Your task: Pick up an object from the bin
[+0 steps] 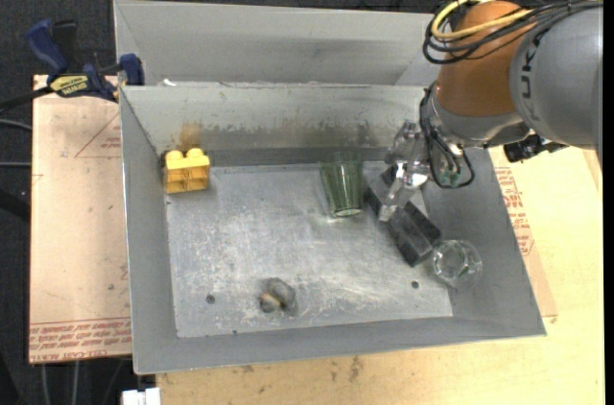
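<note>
The gripper (395,192) is seen low in the bin (288,120), near its right side and towards the back wall. Whether it is wide or narrow cannot be told, and nothing is seen held in it. A black block (414,235) lies just below it, and a green cup (342,187) just beside it. A clear glass (455,261) is found by the front right corner, a yellow brick (186,170) at the back left corner, and a small grey lump (276,296) near the front edge.
</note>
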Controlling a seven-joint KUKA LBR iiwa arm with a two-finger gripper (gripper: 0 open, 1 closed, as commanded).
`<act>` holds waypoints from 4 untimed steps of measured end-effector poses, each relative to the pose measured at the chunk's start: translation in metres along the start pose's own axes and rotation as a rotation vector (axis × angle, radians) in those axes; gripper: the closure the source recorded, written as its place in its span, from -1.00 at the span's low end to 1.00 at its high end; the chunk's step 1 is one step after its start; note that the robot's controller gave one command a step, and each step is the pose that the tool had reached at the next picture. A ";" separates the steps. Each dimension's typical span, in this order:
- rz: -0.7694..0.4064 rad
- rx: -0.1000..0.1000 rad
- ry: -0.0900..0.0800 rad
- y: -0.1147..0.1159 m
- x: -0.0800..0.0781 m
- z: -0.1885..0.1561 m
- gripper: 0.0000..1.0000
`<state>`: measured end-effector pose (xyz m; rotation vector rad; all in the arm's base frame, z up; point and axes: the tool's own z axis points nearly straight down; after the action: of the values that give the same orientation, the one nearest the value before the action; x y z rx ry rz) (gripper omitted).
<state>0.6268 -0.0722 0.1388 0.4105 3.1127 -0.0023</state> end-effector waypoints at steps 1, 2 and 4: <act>-0.009 -0.002 0.000 0.044 0.027 0.018 -1.00; -0.084 -0.004 0.003 0.051 0.017 0.062 1.00; -0.082 -0.006 -0.024 0.051 0.012 0.060 -1.00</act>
<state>0.6287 -0.0202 0.0783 0.2803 3.1029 0.0027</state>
